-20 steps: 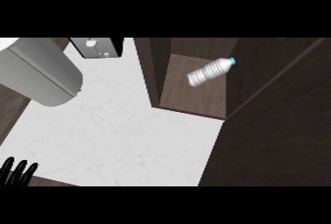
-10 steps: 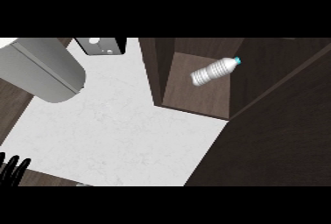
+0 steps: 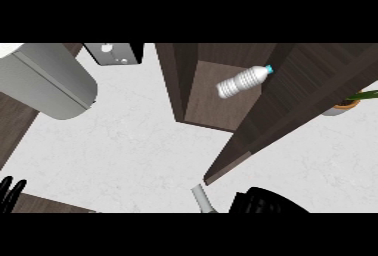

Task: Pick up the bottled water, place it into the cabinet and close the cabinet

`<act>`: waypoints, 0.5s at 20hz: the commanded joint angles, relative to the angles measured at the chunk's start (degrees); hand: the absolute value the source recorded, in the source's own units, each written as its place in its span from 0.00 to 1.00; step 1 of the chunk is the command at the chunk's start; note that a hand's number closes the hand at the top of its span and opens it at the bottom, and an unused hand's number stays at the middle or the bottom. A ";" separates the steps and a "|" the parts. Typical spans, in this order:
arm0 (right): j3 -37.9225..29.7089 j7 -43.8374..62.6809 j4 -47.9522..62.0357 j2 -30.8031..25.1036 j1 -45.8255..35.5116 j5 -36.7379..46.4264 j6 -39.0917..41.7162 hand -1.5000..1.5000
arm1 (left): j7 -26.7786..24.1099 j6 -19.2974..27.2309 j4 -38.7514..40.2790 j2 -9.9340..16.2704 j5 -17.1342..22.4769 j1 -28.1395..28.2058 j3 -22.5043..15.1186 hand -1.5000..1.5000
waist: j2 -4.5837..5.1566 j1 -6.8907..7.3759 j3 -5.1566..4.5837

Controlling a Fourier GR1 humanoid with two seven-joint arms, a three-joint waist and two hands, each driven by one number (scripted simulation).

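- Compared with the frame half a second back, the cabinet door looks to have swung: the right hand (image 3: 267, 201) has come in at the bottom edge, a potted plant (image 3: 345, 103) now shows at the right, and the bottled water (image 3: 244, 82) sits about where it did inside the cabinet (image 3: 221, 107).
- Bottled water is lying tilted on the cabinet floor, cap pointing up-right, well ahead of the right hand and apart from it. So placing looks done; closing is what's left, as far as can be judged.
- Right hand is seen only as a dark curled shape just behind the near end of the open cabinet door (image 3: 291, 100). Nothing is held in it, fingers look bunched together.
- Left hand (image 3: 10, 192) is parked at the lower left edge, fingers straight and spread, far off to the side of everything.
- Risk one: the door could be pushed from the wrong face if the right hand goes in on the cabinet side, and it'd swing wider instead of shut.
- Risk two: a curled hand could slide off the door's thin edge, so the push gets lost.
- Risk three: the bottle might get rolled by the door if it's lying too close to the opening; can't be told for sure from this angle.
- Risk four: the plant just past the door could be knocked if the door is swung outward.
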 commanded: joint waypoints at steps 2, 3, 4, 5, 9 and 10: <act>-7.62 4.42 12.22 7.71 -11.44 1.73 -9.42 1.00 | -1.26 -2.45 1.59 0.37 0.92 1.16 1.25 0.00 | -0.71 -2.05 0.22; -8.38 4.99 14.69 8.95 -15.06 3.07 -10.67 1.00 | -0.29 -2.97 1.50 0.99 1.51 0.50 1.53 0.00 | -0.53 -2.02 0.20; -9.76 5.61 17.20 10.17 -17.97 4.33 -12.67 1.00 | -0.70 -3.36 1.41 1.19 1.29 0.84 1.81 0.00 | -0.86 -2.32 0.24; -10.88 5.64 20.19 10.66 -21.12 4.40 -14.05 1.00 | -1.46 -4.04 2.81 -0.01 0.47 1.67 0.80 0.00 | -1.06 -3.03 0.25; -17.22 6.41 32.85 10.84 -34.81 4.82 -16.11 1.00 | -0.94 -4.79 1.08 0.16 1.70 1.72 1.76 0.00 | -0.95 -3.12 0.44; -16.96 6.20 36.72 10.86 -37.80 5.12 -16.74 1.00 | -1.20 -4.66 3.85 -1.81 1.10 0.73 1.16 0.00 | -0.94 -4.35 0.35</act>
